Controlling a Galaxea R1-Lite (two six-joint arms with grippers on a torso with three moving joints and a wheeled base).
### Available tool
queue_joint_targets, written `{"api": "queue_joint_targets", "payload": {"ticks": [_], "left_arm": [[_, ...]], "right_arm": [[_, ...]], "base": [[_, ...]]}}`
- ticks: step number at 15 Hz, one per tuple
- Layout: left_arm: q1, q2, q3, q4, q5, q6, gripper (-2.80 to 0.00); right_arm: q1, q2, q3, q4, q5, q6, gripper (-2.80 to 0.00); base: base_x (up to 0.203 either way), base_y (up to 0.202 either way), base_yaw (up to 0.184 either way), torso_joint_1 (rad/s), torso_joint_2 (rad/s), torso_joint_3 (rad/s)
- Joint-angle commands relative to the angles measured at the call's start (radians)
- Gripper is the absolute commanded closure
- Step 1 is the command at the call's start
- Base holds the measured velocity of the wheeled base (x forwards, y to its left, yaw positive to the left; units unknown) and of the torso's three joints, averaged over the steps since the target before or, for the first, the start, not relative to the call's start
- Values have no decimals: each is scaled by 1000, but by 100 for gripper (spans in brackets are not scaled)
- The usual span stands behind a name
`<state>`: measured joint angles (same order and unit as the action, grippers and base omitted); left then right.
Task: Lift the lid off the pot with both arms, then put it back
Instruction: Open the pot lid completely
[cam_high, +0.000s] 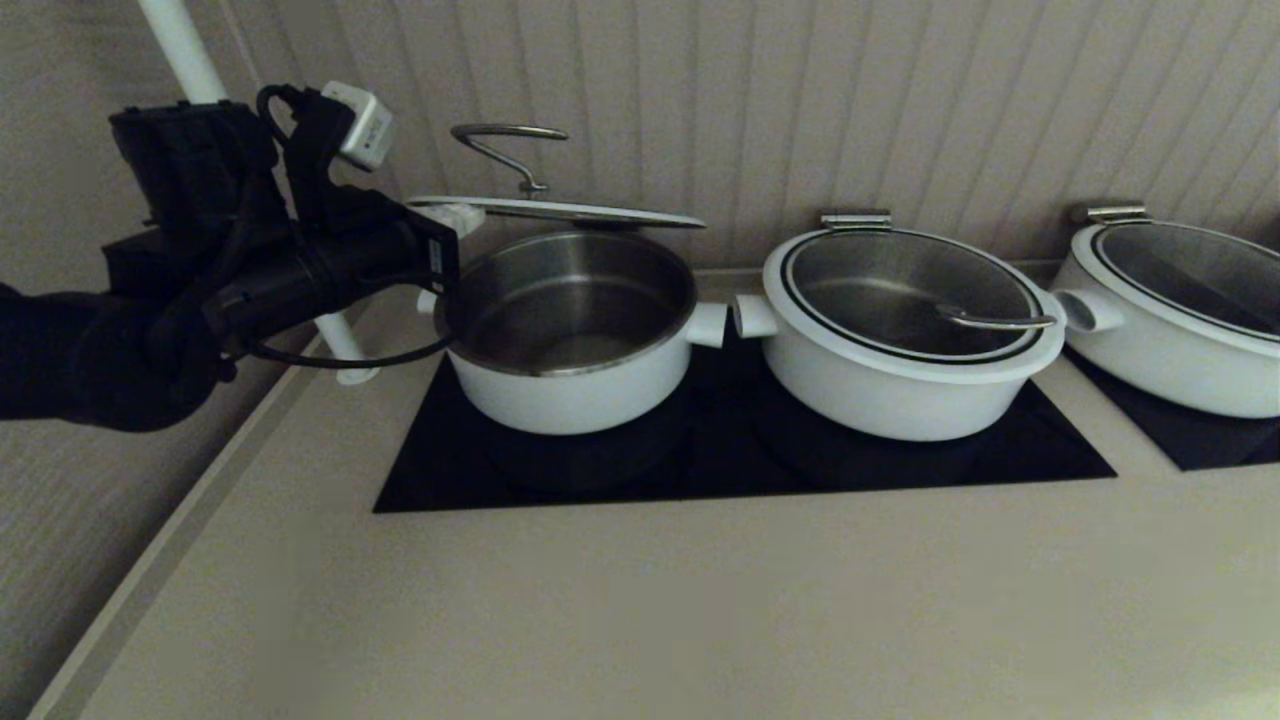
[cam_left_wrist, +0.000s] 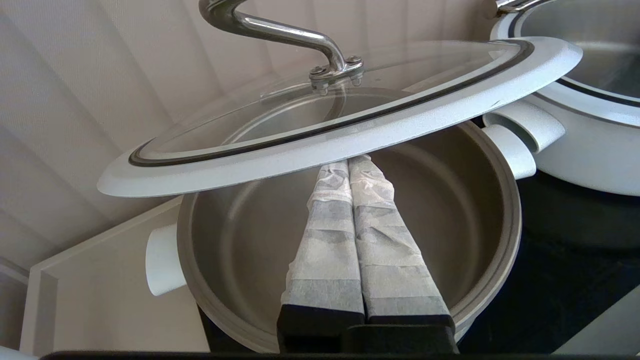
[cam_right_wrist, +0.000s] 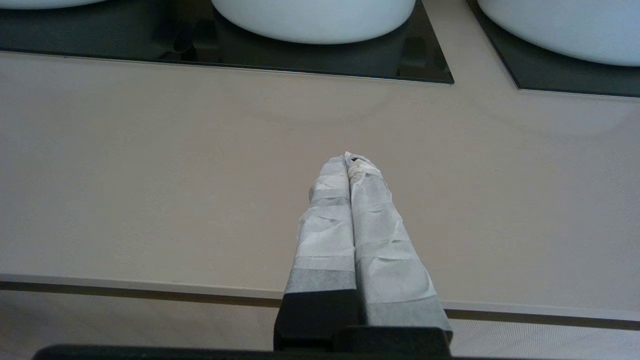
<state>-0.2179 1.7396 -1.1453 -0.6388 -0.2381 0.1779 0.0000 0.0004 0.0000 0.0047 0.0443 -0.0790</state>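
The lid (cam_high: 560, 212), clear glass with a white rim and a steel loop handle, is raised and tilted above the open pot (cam_high: 570, 385). My left gripper (cam_high: 455, 218) reaches in from the pot's left side. In the left wrist view its taped fingers (cam_left_wrist: 325, 225) lie pressed together over the pot's steel inside (cam_left_wrist: 240, 250). Their tips are tucked under the lid's white rim (cam_left_wrist: 350, 135), with nothing between them. I cannot tell if the lid's far edge touches the pot. My right gripper (cam_right_wrist: 350, 157) is shut and empty over the counter's front, outside the head view.
A wider white pot (cam_high: 900, 380) with its lid on stands right beside the open pot, stub handles almost touching. Another lidded pot (cam_high: 1180, 370) sits at far right. Both nearer pots rest on a black cooktop (cam_high: 740, 470). The ribbed wall is close behind, and a white pipe (cam_high: 185, 50) is at left.
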Motion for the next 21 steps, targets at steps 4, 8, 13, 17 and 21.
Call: {"api": "queue_joint_targets", "payload": {"ticks": [4, 8, 13, 17, 21], "left_arm": [[0, -3, -4, -4, -1, 2, 0], [0, 0, -4, -4, -1, 2, 0], [-1, 1, -5, -6, -1, 5, 0], [-21, 3, -31, -6, -1, 3, 0], [-43, 9, -81, -4, 0, 5, 0]], "right_arm": [[0, 1, 0, 0, 0, -1, 0], [0, 2, 0, 1, 1, -1, 0], [0, 1, 0, 0, 1, -1, 0], [0, 1, 0, 0, 0, -1, 0], [0, 1, 0, 0, 0, -1, 0]], "base": [[0, 0, 0, 0, 0, 0], [0, 0, 0, 0, 0, 0], [0, 0, 0, 0, 0, 0], [0, 0, 0, 0, 0, 0], [0, 0, 0, 0, 0, 0]]}}
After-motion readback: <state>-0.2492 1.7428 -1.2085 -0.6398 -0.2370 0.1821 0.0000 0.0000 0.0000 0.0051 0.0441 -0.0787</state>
